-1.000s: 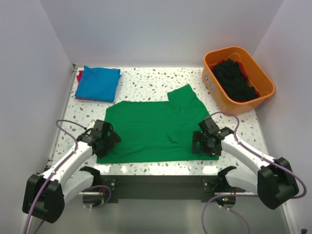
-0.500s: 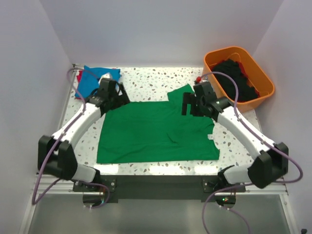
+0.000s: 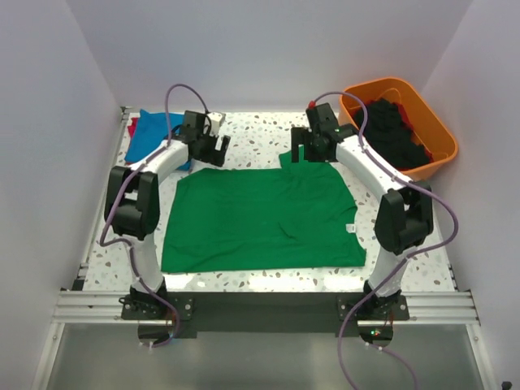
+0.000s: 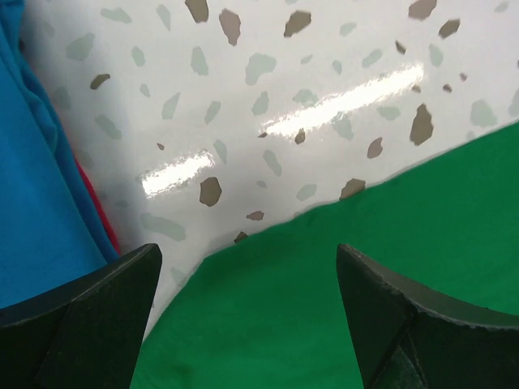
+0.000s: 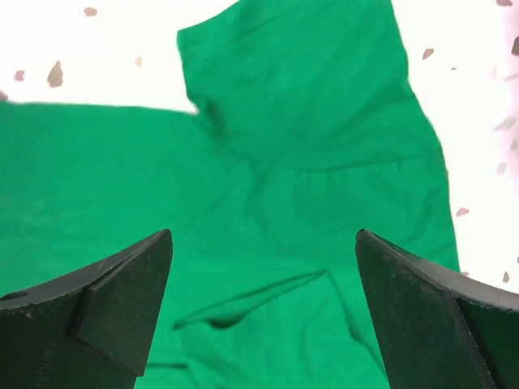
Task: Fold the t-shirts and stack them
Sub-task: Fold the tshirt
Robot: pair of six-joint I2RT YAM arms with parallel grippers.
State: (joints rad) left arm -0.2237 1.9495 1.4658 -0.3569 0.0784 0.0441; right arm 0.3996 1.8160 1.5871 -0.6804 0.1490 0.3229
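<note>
Both arms have stretched farther out. Green t-shirt (image 3: 260, 215) lies flat, centre. Left gripper (image 3: 211, 145) over its 11 o'clock corner, right gripper (image 3: 313, 146) at 1, fingers spread, empty. Blue t-shirt (image 3: 145, 138) at 10, half-hidden by arm; red t-shirt (image 4: 99, 207) beneath, sliver only.

speckled terrazzo table (image 3: 260, 134), plain white walls (image 3: 49, 122)

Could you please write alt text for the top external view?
A bright green t-shirt lies spread on a speckled table, both arms stretched to its far edge, left pincer and right pincer open there. A folded blue t-shirt sits far left; an orange tub of black clothes sits far right.
</note>
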